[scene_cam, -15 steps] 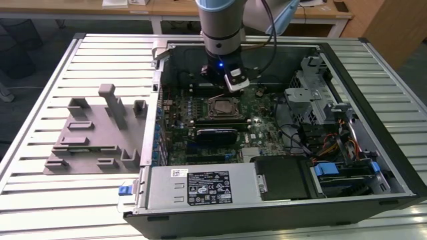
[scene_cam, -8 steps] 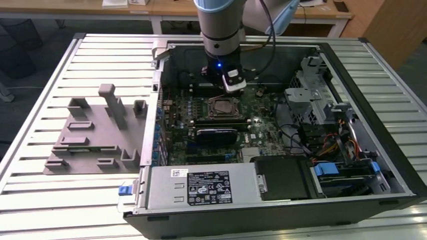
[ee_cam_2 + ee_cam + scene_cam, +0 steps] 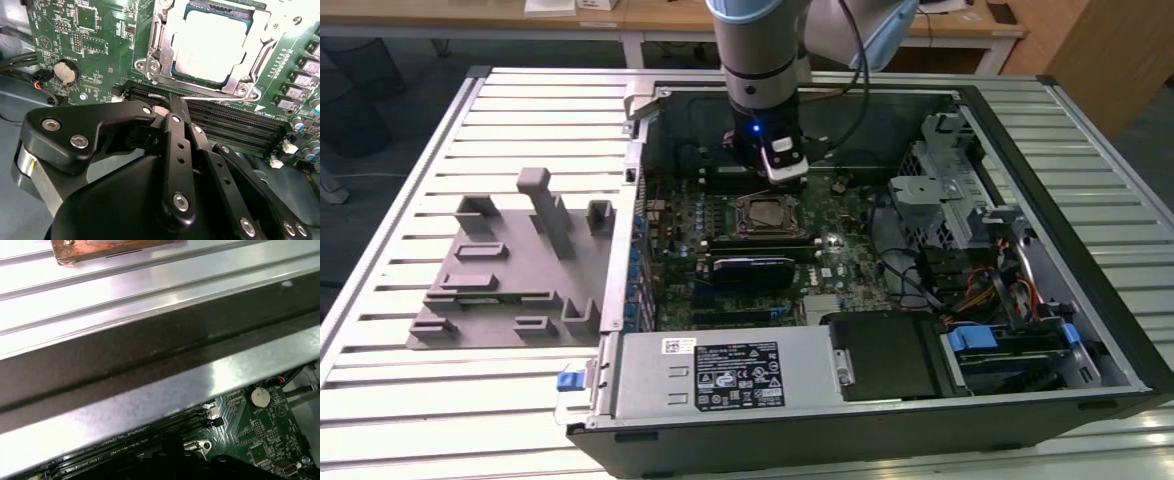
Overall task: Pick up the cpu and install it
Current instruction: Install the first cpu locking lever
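The jaws stand closed together with nothing between them, as the second wrist view shows: the gripper (image 3: 172, 107) hangs with its black linkage folded, its fingers meeting over the memory slots (image 3: 225, 122). In the exterior view the arm (image 3: 761, 60) reaches straight down into the open computer case (image 3: 1067, 330), which lies on a slatted metal table (image 3: 400, 250). A grey fixture block (image 3: 507, 265) sits on the table to the exterior view's left of the case. On the green motherboard (image 3: 75, 45), the cpu (image 3: 212, 45) lies seated in its socket (image 3: 157, 55), just beyond the gripper's tips and apart from them.
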Motion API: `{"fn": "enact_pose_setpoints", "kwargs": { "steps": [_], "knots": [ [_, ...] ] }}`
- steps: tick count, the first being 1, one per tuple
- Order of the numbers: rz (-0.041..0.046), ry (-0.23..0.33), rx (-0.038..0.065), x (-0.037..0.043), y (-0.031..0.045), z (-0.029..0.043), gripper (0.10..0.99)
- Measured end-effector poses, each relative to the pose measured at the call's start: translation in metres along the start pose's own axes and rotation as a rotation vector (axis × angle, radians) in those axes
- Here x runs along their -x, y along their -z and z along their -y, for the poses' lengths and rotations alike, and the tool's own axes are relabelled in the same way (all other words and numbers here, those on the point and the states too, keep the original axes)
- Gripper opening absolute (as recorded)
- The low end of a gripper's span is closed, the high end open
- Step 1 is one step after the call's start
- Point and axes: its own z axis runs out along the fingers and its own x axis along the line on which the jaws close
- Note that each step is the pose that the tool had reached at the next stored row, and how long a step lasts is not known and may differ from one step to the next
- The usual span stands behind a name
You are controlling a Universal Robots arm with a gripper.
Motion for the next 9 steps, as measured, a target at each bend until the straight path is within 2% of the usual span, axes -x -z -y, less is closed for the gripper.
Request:
{"fn": "enact_pose_setpoints", "kwargs": {
  "steps": [9],
  "knots": [
    [0.0153, -0.068, -0.009, -0.0053, -0.0014, 0.0007, 0.106]
  ]
}}
